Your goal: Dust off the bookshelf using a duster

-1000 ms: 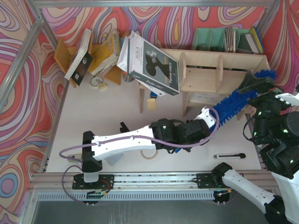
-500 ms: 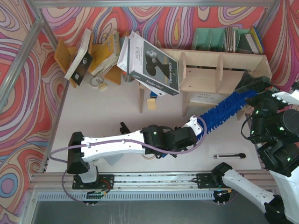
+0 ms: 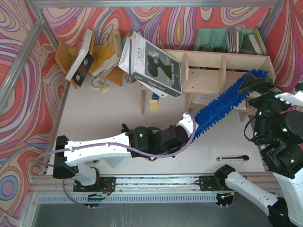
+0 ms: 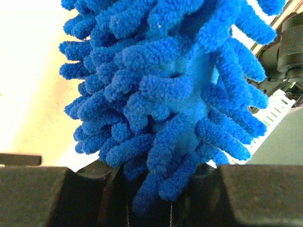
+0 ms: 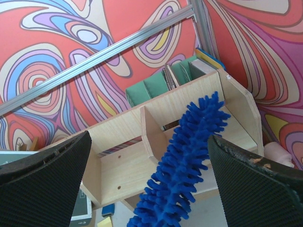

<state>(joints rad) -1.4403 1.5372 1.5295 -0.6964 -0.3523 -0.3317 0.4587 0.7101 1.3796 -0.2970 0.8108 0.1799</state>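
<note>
The pale plywood bookshelf (image 3: pixel 208 64) stands at the back right, and its compartments also show in the right wrist view (image 5: pixel 118 161). The fluffy blue duster (image 3: pixel 222 104) slants from the table up across the shelf's right front, its tip at the right end. My left gripper (image 3: pixel 188 126) is shut on the duster's lower end; the fluff (image 4: pixel 175 85) fills the left wrist view above the left gripper (image 4: pixel 158 189). My right gripper (image 3: pixel 256 85) hovers open by the duster's tip. In its own view the right gripper (image 5: pixel 149 146) is wide open with the duster (image 5: pixel 187 156) beyond, ungripped.
A white-and-grey boxed book (image 3: pixel 154 64) leans on the shelf's left end. An orange-yellow book rack (image 3: pixel 102 52) stands at the back left, and a teal file organiser (image 3: pixel 222 40) stands behind the shelf. A white pen-like tool with a black end (image 3: pixel 232 158) and a tape roll (image 3: pixel 151 157) lie near the front.
My left arm has drawn back to the left, dragging the duster leftward along the shelf's front. The duster now slants more steeply. The right gripper has barely moved.
</note>
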